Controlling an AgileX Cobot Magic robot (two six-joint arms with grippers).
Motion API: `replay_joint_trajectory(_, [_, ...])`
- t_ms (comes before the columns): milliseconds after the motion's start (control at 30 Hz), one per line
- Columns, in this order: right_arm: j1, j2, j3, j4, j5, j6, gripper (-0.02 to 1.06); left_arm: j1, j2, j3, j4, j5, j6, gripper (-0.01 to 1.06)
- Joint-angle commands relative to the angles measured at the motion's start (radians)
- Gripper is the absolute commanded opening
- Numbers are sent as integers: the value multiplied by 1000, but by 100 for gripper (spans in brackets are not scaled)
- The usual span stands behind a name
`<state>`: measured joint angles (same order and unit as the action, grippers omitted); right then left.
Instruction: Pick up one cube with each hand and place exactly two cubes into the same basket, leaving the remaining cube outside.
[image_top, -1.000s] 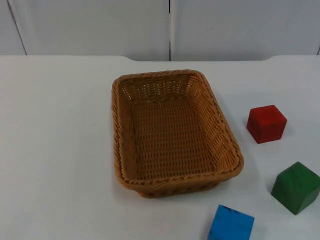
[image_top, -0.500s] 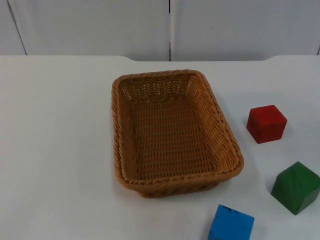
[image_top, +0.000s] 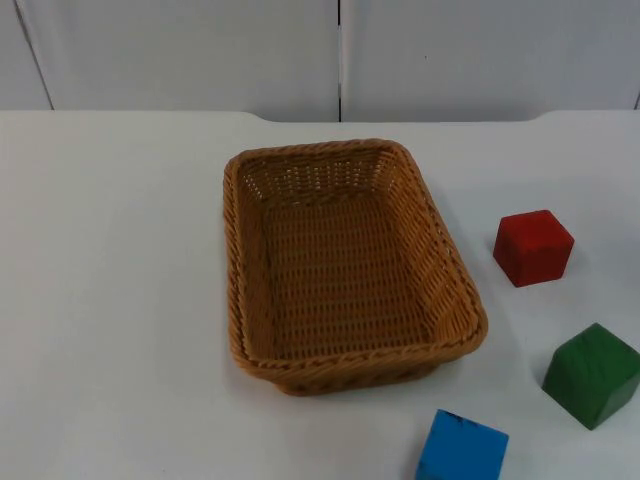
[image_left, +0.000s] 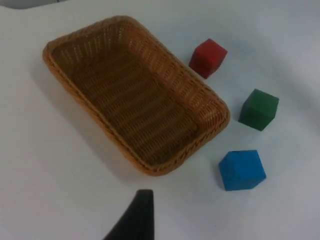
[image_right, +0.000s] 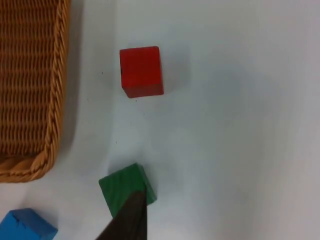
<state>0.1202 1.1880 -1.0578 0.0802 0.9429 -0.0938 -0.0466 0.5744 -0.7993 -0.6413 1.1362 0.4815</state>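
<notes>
Three cubes, red (image_top: 533, 247), green (image_top: 592, 375) and edge-cropped blue (image_top: 462, 448), sit beside one empty basket (image_top: 240, 260) on the surface; can't tell either pincer's state

a lab test bench: bare white table (image_top: 120, 300) ending at a grey partition wall (image_top: 200, 50).

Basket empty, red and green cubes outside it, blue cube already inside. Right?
Not quite. The blue cube is outside too, on the table near the wicker basket's corner, as the top view shows. The basket is empty, and the red cube and green cube sit outside it.
</notes>
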Motion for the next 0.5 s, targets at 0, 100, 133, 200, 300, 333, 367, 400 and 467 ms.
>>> replay_joint_trajectory(0, [-7, 25, -22, 11, -4, -8, 105, 3, 17, -19, -39, 7, 29, 105])
replay_joint_trajectory(100, [-7, 60, -42, 11, -4, -8, 105, 3, 36, -37, -44, 7, 39, 105])
replay_joint_trajectory(133, [-7, 78, -52, 11, -6, -10, 105, 3, 43, -48, -44, 7, 42, 105])
replay_joint_trajectory(200, [-7, 112, -67, 16, -6, -16, 105, 3, 60, -69, -44, 5, 45, 105])
replay_joint_trajectory(300, [-7, 149, -83, 39, -9, -35, 105, 3, 79, -89, -44, 5, 45, 105])
replay_joint_trajectory(333, [-7, 164, -91, 50, -9, -38, 105, 3, 89, -97, -46, 5, 45, 105])
replay_joint_trajectory(367, [-7, 181, -93, 62, -17, -47, 105, 3, 100, -106, -46, 9, 51, 105])
replay_joint_trajectory(400, [-5, 207, -102, 67, -25, -51, 105, 3, 117, -118, -46, 19, 71, 105])
replay_joint_trajectory(467, [-5, 222, -111, 73, -28, -51, 105, 3, 131, -124, -46, 23, 70, 105])
